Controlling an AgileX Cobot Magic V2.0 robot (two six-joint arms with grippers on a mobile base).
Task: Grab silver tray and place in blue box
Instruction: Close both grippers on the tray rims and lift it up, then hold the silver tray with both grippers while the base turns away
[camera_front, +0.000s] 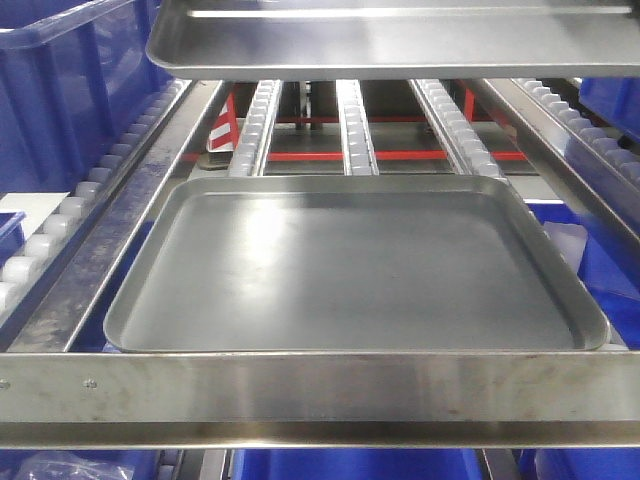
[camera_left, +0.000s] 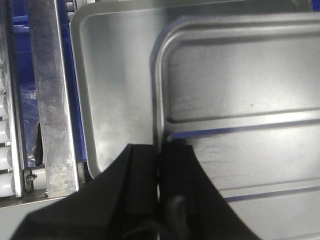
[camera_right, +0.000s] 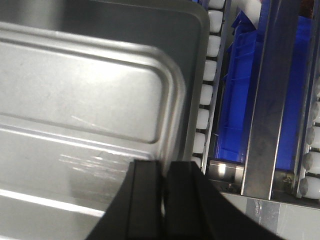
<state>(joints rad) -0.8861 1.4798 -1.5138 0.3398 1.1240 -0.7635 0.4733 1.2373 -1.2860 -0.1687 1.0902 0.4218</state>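
The silver tray (camera_front: 400, 40) hangs across the top of the front view, lifted above the rack. Its shiny smooth bed fills part of the left wrist view (camera_left: 240, 90) and part of the right wrist view (camera_right: 85, 100). My left gripper (camera_left: 159, 149) is shut on the tray's left rim, one finger on each side of the rim. My right gripper (camera_right: 165, 167) is shut on its right rim in the same way. Neither gripper shows in the front view. The blue box (camera_front: 60, 90), deep with a lipped rim, stands at the far left beside the rack.
A large dull grey tray (camera_front: 350, 270) lies on the roller rack directly under the held tray. Steel rails (camera_front: 320, 385) and white roller tracks (camera_front: 355, 130) frame it. More blue crates (camera_right: 245, 100) sit below and to the right of the rack.
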